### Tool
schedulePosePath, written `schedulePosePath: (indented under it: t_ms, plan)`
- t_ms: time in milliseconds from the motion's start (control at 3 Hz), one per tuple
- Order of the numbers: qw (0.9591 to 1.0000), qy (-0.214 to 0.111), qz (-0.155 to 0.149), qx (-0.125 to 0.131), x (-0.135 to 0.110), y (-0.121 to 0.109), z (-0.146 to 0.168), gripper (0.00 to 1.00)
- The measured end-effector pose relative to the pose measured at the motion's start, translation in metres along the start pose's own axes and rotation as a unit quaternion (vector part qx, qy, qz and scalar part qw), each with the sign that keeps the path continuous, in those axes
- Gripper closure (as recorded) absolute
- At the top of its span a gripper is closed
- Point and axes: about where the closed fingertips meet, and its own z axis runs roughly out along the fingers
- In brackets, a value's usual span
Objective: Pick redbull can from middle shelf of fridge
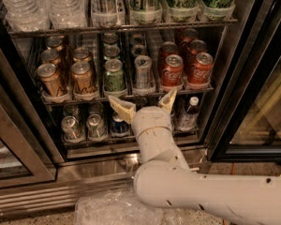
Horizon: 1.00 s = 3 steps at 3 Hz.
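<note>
The fridge (253, 64) stands open, dark door frames on both sides. Its middle shelf (196, 89) is a wire rack with white lane trays, lined with gold, green, silver and red cans. The redbull can (143, 71), slim and silver-grey, stands at the front of its lane between the green can (114, 75) and the red Coca-Cola cans (172, 71). My gripper (144, 104) is open, its two cream fingers spread wide just below the shelf's front edge, directly under the redbull can and apart from it. It holds nothing.
The top rack holds clear bottles (63, 3) and tall green cans (178, 1). The bottom rack holds small cans (71, 127) and a small bottle (188, 112). The ribbed steel base (84, 172) lies below. My white arm (201, 191) fills the lower foreground.
</note>
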Motion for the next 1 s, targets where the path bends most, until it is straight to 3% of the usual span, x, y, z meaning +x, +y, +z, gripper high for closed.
schedulePosePath:
  t_ms: [667,1000]
  plan:
    - [0.9993,-0.010,-0.009,-0.035,-0.001,0.020,0.024,0.23]
    - [0.9988,0.001,-0.018,-0.045,0.009,0.023,0.028,0.23]
